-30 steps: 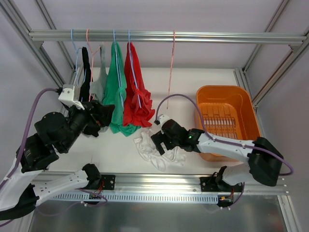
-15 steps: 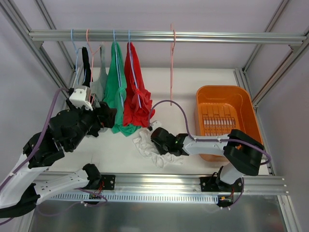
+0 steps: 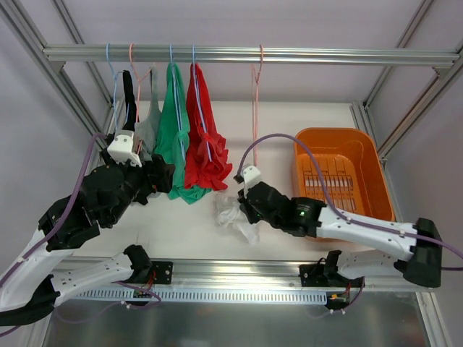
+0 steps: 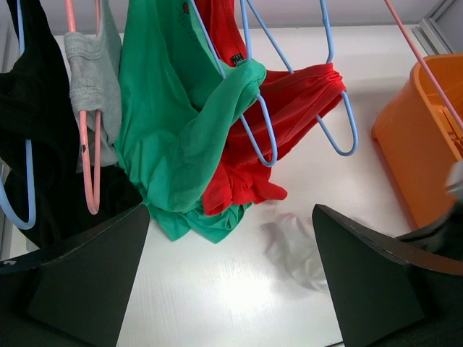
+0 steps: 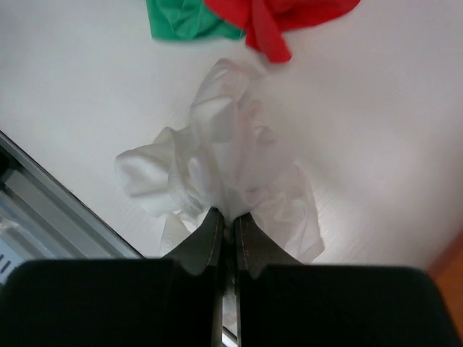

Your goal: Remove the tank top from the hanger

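The right fingers are pinched shut on a fold of the white tank top, which is being lifted off the tabletop at the centre of the frame, off its hanger. The left fingers are spread wide and grip nothing, close to the green top and red top hanging at upper left. A bare pink hanger hangs from the rail. An orange basket sits at right.
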